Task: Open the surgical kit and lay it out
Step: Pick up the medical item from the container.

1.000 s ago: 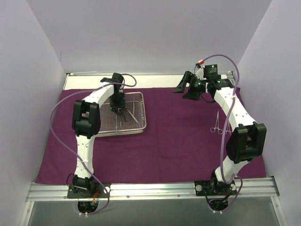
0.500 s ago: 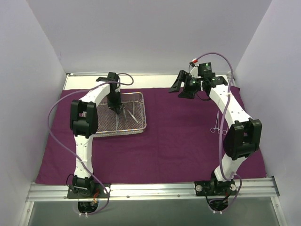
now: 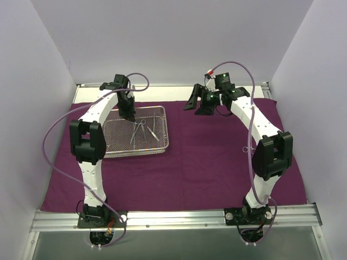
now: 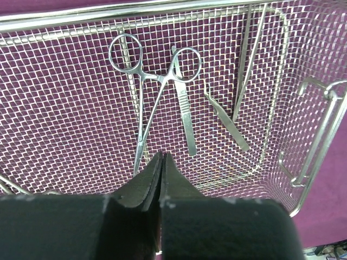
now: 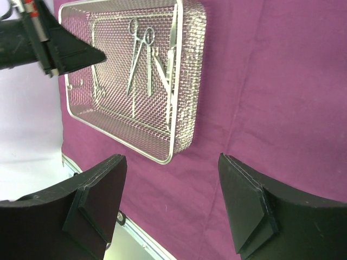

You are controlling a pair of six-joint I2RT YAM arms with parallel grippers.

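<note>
Left gripper (image 4: pixel 162 158) was closed empty over the mesh tray (image 4: pixel 65 124), forceps (image 4: pixel 161 80) lying inside just past its tips; right gripper (image 5: pixel 172 162) gaped wide above the cloth (image 5: pixel 260 81); recommended reopening, then straddling one shank squarely.

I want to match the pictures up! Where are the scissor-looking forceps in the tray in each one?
Top external: the forceps, mid-tray, upper left of picture.
Left wrist: centre, just beyond the shut left claw.
Right wrist: top, left of centre.
Shared landmark: the wire-mesh tray around them.
</note>
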